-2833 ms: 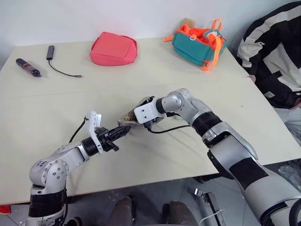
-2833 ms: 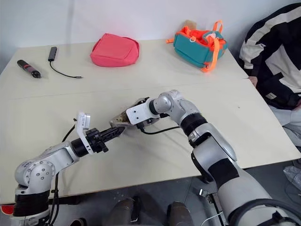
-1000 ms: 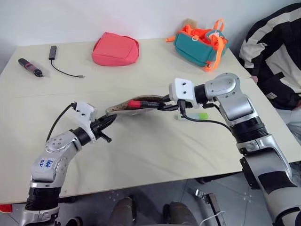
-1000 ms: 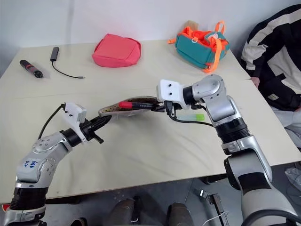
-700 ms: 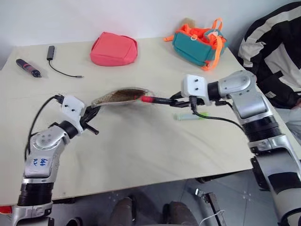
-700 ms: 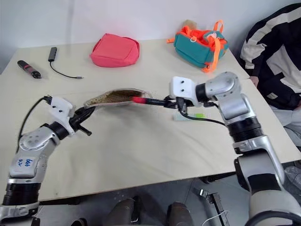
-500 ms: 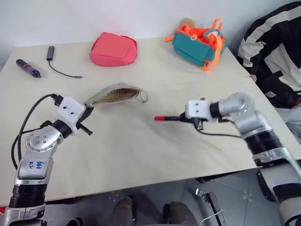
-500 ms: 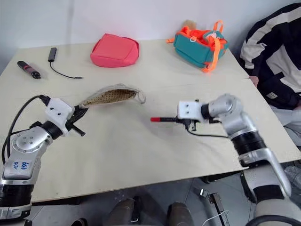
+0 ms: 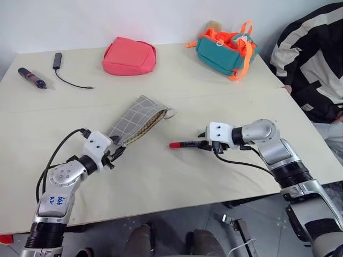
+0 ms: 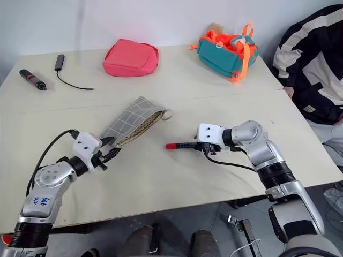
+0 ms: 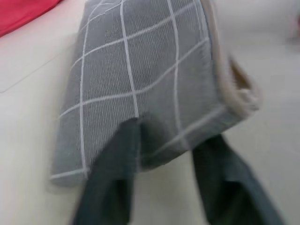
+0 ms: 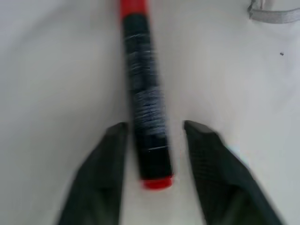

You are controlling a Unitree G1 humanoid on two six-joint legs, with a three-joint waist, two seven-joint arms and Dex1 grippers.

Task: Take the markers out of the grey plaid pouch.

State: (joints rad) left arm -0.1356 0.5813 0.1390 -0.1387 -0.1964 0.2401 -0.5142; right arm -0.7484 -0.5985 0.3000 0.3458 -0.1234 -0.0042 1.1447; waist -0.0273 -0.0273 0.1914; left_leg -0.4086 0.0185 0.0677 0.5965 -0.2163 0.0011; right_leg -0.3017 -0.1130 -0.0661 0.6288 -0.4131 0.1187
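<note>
The grey plaid pouch (image 9: 136, 121) is tilted with its near end raised, its open mouth and small loop (image 9: 170, 113) pointing toward the right arm. My left gripper (image 9: 115, 154) sits at the pouch's near end. In the left wrist view its fingers (image 11: 112, 178) stand apart with the pouch's corner (image 11: 140, 84) between their tips. A red marker (image 9: 185, 144) with a black body lies on the table to the right of the pouch. My right gripper (image 9: 206, 145) is open at the marker's end, and in the right wrist view there is a gap between the marker (image 12: 145, 103) and each finger (image 12: 105, 159).
At the back of the table lie a pink-red pouch (image 9: 129, 55), a teal-and-orange bag (image 9: 225, 48), a dark pen-like tool (image 9: 32, 76) and a black cable with its adapter (image 9: 67, 75). A person in a black and white jacket (image 9: 311, 64) sits at the right edge.
The red marker came out of the pouch and now lies on the table, with the right gripper opened around it. The pouch dropped from the left gripper's hold but is still tilted, and that gripper opened.
</note>
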